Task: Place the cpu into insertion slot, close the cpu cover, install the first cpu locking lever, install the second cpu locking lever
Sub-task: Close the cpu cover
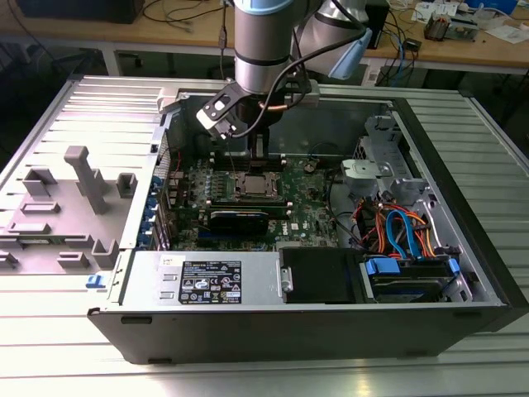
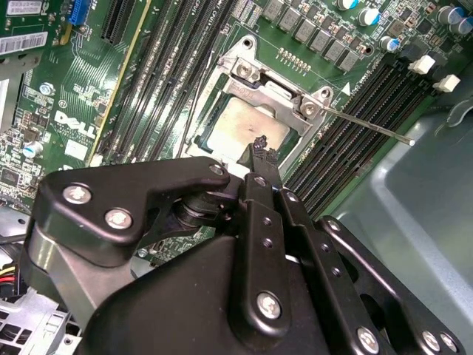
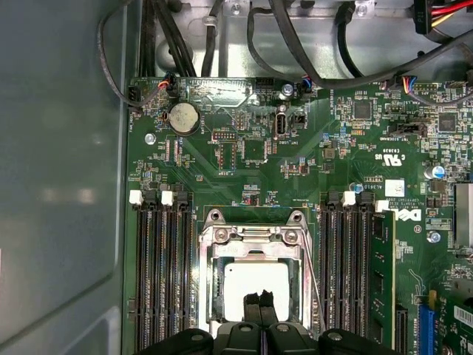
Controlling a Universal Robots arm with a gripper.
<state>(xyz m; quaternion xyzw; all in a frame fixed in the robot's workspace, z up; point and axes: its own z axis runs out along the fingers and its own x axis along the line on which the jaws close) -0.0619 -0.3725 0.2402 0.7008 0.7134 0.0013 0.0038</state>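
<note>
My gripper (image 3: 259,298) hangs with fingers pressed together, holding nothing, just over the cpu (image 3: 250,277). The cpu lies in the insertion slot (image 3: 204,259) with the cpu cover (image 3: 251,244) down around it. The open computer case (image 1: 248,331) rests on a ribbed metal table (image 1: 496,124), with cluttered wooden benches (image 1: 165,33) behind.

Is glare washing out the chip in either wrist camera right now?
In the first wrist view, the small square cpu with the silver-grey metal top reads almost white under glare. In the second wrist view, its top shows only a soft, even sheen, and the black gripper covers its near edge.
</note>
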